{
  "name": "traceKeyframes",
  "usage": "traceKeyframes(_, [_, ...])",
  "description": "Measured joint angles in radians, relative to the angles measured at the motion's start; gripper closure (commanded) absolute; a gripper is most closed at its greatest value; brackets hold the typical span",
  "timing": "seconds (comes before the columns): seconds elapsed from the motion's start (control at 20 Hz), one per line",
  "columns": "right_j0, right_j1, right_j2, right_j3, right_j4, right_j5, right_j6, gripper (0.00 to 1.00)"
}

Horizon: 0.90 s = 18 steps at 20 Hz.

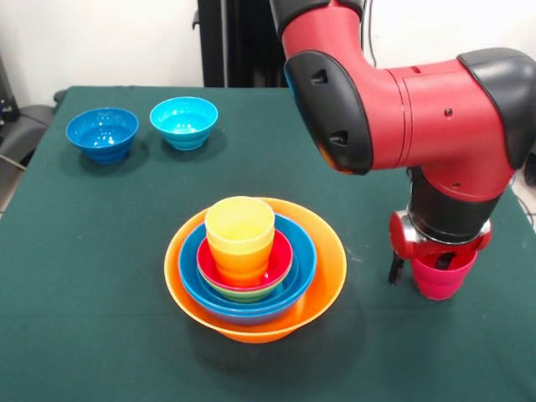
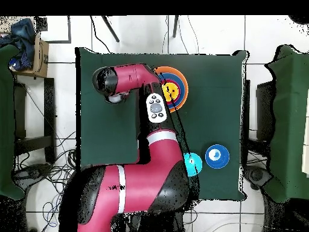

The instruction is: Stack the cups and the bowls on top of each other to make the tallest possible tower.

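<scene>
The tower (image 1: 255,268) stands mid-table: a very large orange bowl (image 1: 322,285) holds a blue bowl, a red bowl and a green bowl. An orange cup sits in them with a yellow cup (image 1: 239,226) on top. In the overhead view the arm partly covers the tower (image 2: 173,89). To the right, a pink cup (image 1: 440,280) stands on the cloth. My gripper (image 1: 419,270) is lowered over it and open. One dark finger (image 1: 395,268) hangs just outside the cup's left wall, and the other seems to sit inside the rim.
A dark-blue bowl (image 1: 102,132) and a light-blue bowl (image 1: 184,121) sit side by side at the far left corner; overhead they are the dark-blue bowl (image 2: 216,156) and light-blue bowl (image 2: 192,164). The green table (image 1: 84,276) ends close to the right of the pink cup.
</scene>
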<state>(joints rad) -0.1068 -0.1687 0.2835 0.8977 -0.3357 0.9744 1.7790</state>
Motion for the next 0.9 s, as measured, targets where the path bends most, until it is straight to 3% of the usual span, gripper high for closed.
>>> traceKeyframes(0.05, [0.0,0.009,0.0,-0.022,-0.005,0.003,0.0,1.0])
traceKeyframes(0.9, [-0.028,-0.019,0.045,-0.025,0.011,0.025,0.0,1.0])
